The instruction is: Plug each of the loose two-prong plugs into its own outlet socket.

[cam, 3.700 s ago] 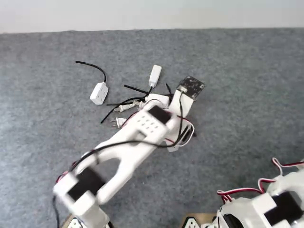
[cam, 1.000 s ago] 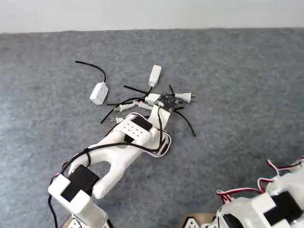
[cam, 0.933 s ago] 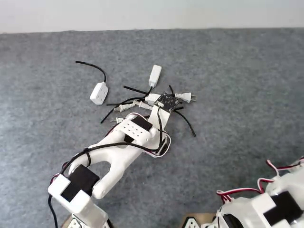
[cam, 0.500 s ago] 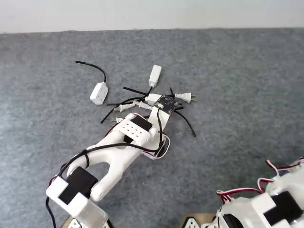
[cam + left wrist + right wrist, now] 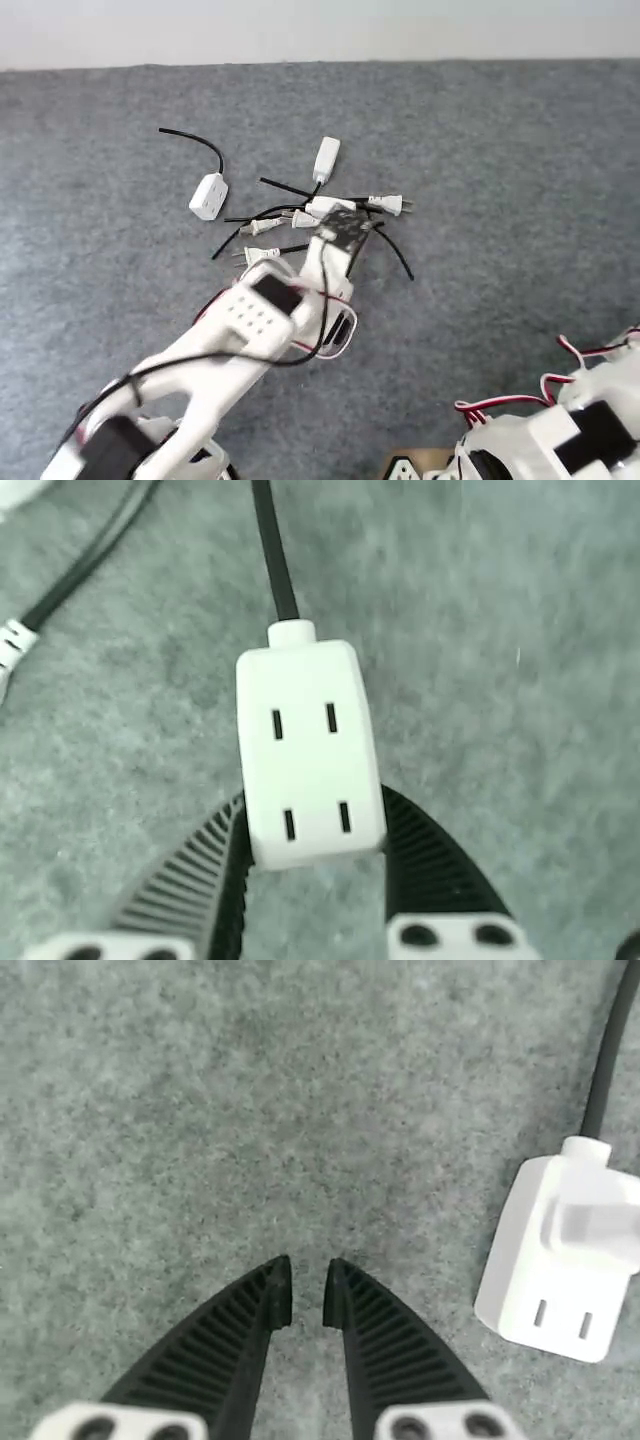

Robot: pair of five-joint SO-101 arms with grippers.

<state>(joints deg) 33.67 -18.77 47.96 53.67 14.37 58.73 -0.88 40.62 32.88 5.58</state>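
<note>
My left gripper (image 5: 314,818) is shut on a white outlet socket (image 5: 308,750), one black finger (image 5: 420,850) on each side of it; its two pairs of slots face the left wrist camera and its black cord runs away from the fingers. In the high view the left gripper (image 5: 335,218) sits in the cable tangle at mid-table. Loose two-prong plugs lie around it: one (image 5: 390,205) to the right, three (image 5: 262,227) (image 5: 256,257) to the left. Three more sockets (image 5: 208,195) (image 5: 326,158) lie farther back. My right gripper (image 5: 305,1295) is shut on nothing over bare carpet, beside a white socket (image 5: 555,1260).
Black cords (image 5: 395,250) loop across the grey carpet around the sockets. The right arm's base (image 5: 560,435) is folded at the near right corner. A pale wall strip (image 5: 320,30) bounds the far edge. Open carpet lies to the right and left of the tangle.
The left arm came down from the right of the tangle onto the middle socket and closed on it. In the last half second its elbow dropped toward the near edge and the gripper drew slightly back.
</note>
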